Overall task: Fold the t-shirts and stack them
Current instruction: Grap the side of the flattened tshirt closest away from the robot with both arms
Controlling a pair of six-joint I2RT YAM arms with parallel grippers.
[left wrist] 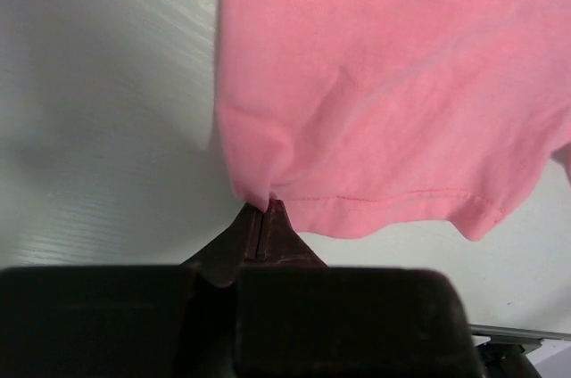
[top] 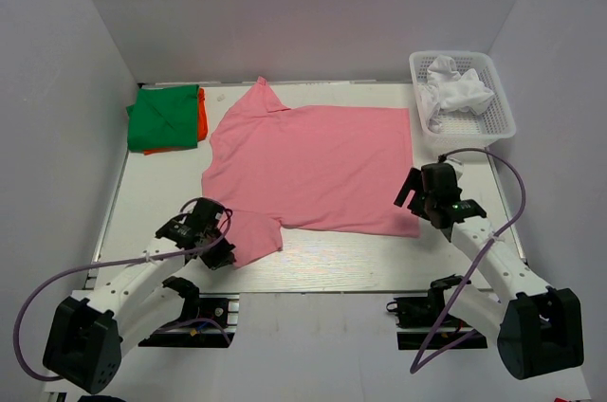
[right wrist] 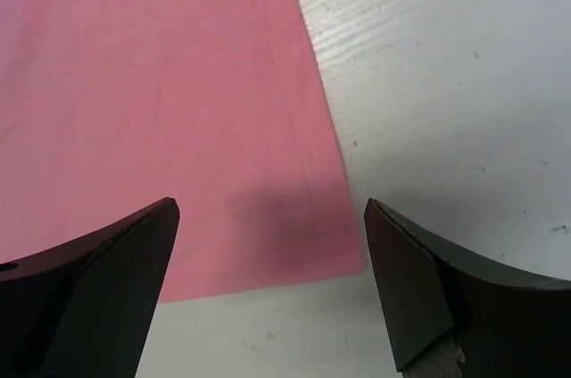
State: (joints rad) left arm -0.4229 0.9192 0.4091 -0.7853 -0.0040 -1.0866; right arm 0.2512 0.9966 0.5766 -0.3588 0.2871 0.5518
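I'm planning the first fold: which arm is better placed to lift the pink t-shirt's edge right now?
Probably left. The left gripper is shut on the pink t-shirt at its sleeve corner, while the right gripper hangs open above the hem corner, gripping nothing.

white table (top: 332, 262) w/ plain white walls (top: 285, 13) on three sides.

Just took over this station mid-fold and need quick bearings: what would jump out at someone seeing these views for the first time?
The pink t-shirt spread flat in the middle dominates. The left fingers are pinched shut on its near sleeve, and the right fingers hang open over its near right corner. A folded green t-shirt lies on an orange t-shirt far left.
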